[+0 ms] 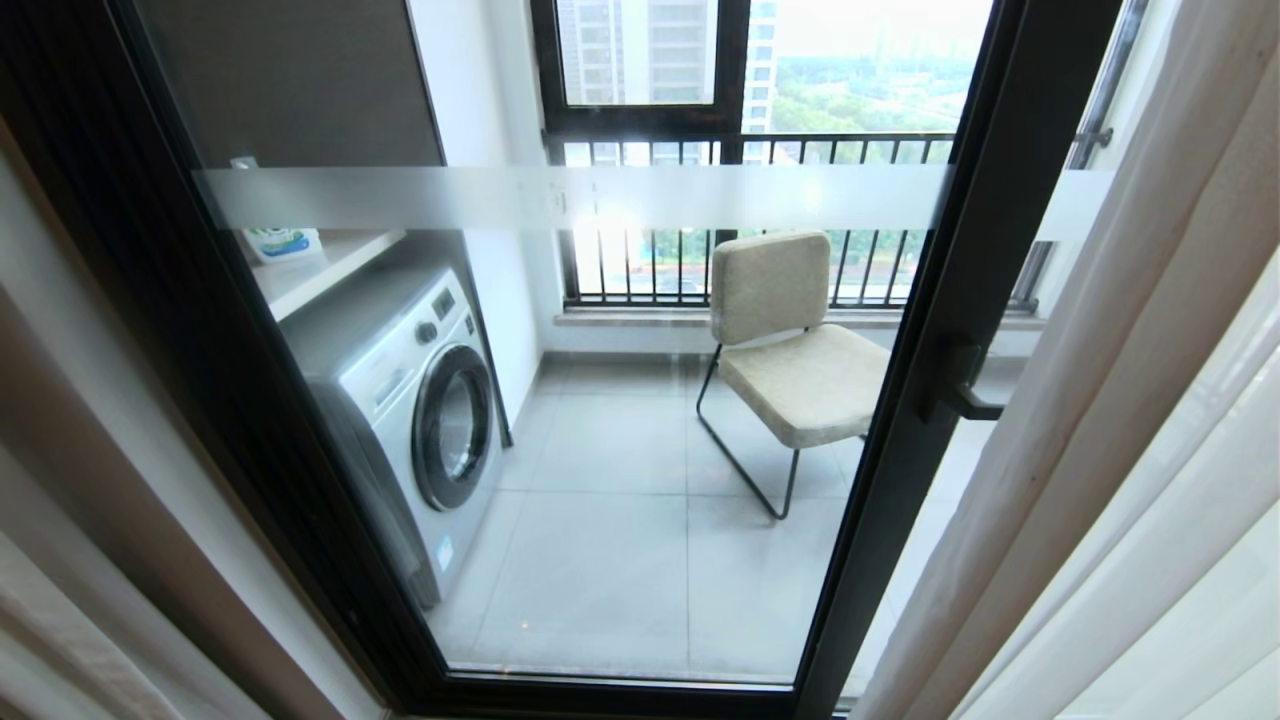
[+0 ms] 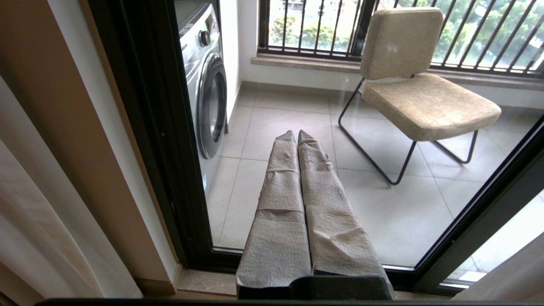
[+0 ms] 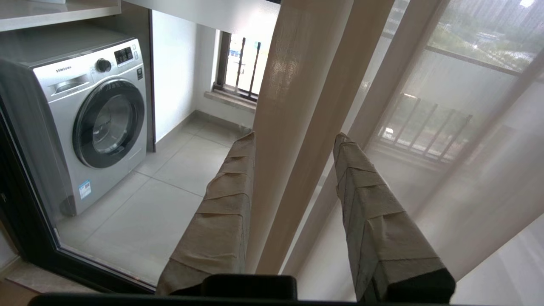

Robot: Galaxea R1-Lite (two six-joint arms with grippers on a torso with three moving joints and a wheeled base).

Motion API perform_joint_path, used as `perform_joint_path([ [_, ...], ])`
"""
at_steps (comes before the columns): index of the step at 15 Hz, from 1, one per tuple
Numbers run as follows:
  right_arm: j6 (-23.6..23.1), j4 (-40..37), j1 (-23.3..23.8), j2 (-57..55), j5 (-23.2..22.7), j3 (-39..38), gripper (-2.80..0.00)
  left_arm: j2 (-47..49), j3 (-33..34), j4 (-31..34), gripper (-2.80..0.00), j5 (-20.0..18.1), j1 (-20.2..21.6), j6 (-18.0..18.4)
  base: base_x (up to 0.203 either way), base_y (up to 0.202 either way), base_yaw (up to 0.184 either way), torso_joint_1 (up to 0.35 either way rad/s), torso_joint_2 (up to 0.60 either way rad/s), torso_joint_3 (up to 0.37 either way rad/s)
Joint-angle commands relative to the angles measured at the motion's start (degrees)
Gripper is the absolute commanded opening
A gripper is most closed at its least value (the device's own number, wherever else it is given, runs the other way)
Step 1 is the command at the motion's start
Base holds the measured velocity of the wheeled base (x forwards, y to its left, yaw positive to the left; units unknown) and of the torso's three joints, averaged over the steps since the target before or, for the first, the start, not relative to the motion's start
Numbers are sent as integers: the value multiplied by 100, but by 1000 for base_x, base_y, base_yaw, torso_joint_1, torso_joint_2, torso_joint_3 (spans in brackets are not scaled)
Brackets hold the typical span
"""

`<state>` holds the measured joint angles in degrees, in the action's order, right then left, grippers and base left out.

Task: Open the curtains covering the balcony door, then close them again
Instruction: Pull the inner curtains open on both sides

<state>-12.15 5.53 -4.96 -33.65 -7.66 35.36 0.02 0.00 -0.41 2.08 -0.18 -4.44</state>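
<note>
A: Starting closest in, what are the two grippers doing?

B: Right gripper [image 3: 293,140] has its wrapped fingers [image 3: 221,212] spread apart, with a fold of the curtains [image 3: 293,106] standing in the gap between them. Whether the fabric touches either finger I can't say for certain. Left gripper [image 2: 296,135] points at the glass with its fingers pressed together, holding nothing.

A: And the curtains overall?

B: Drawn back to both sides in the head view: beige folds and white sheers on the right [image 1: 1120,420], another strip at the left edge. Between them the balcony door [image 1: 985,250] stands uncovered, black frame, frosted band across the glass, black handle [image 1: 960,385] on the right stile.

A: Beyond the glass?

B: A washing machine [image 1: 420,400] at the left, a beige chair [image 1: 790,340] on grey tiles, then the black-railed outer window [image 1: 740,150]
</note>
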Motion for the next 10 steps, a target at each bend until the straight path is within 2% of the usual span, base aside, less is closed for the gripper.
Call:
perform_joint_path([
  [1, -19, 205, -10, -721, -7, 207, 0, -2, 0, -2, -280, 2, 1, -5, 0, 0, 0, 0, 0, 0],
  [6, -19, 1394, -9, -1824, -2, 318, 0, -2, 0, -2, -280, 2, 1, -5, 0, 0, 0, 0, 0, 0],
  [10, -13, 2294, 92, -2879, 14, 720, 0, -2, 0, -2, -280, 2, 1, -5, 0, 0, 0, 0, 0, 0],
])
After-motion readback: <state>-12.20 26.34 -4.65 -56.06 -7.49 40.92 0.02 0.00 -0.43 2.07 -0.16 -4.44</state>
